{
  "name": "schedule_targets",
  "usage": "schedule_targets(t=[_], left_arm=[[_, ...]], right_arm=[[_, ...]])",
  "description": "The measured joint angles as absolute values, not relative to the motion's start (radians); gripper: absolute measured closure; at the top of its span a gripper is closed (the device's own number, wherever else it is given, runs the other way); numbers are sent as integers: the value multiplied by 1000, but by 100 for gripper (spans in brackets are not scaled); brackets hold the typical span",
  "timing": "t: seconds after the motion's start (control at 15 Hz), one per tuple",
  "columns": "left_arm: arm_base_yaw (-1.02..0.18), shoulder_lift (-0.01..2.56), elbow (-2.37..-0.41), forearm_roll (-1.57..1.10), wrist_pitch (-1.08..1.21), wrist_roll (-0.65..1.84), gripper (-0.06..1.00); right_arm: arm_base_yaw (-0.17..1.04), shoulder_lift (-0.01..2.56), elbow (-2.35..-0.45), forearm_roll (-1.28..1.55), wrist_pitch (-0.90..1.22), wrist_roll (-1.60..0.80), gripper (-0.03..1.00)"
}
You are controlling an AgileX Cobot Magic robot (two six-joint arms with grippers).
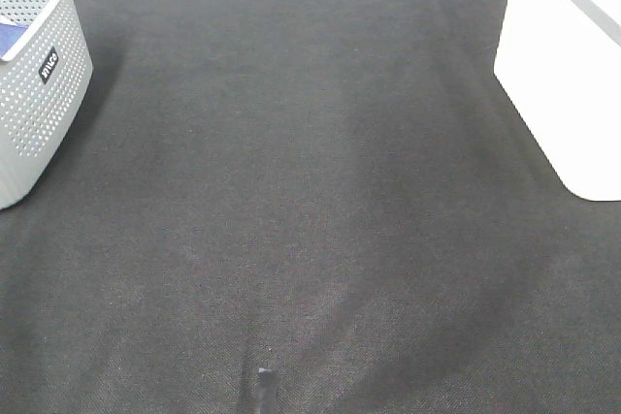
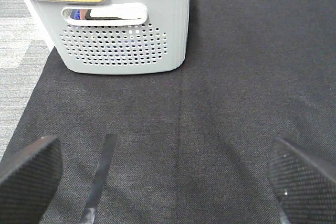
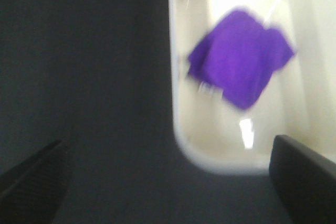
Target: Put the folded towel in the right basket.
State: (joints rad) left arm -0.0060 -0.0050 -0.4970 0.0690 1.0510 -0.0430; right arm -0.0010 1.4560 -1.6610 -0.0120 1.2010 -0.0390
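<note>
Towel [image 3: 239, 59] first: we see it, purple and blurred, lying inside the white basket [image 3: 181, 129] on our right side, so the task looks close to done. Our right gripper [image 3: 168, 182] is above the basket's rim with its jaws spread and nothing held; the towel lies ahead of it, apart. Our left gripper [image 2: 168, 182] is likewise spread wide and bare, facing the grey basket [image 2: 157, 40] across the black mat [image 1: 310, 191].

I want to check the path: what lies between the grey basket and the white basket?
Only bare black mat between the grey basket and white basket, in the exterior high view.
</note>
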Motion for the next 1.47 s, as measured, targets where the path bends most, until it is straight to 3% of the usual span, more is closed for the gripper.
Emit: schedule_targets(t=[0.2,0.47,0.93,1.13,1.47], left_arm=[[-6,-5,-497,69,1051,-43,-4],[-6,-5,-497,69,1051,-43,-4],[-6,-5,-497,69,1051,-43,-4],[-6,-5,-497,69,1051,-43,-4],[-6,-5,-497,69,1051,-43,-4]], right_arm=[[-1,960,-1164,16,1096,-52,-1],[-1,418,-807,13,1113,-50,-1],[-1,56,-608,10,1156,-50,-1],[-1,-3,-492,12,1154,-49,-1],[-1,-4,-462,14,1118,-46,-1]])
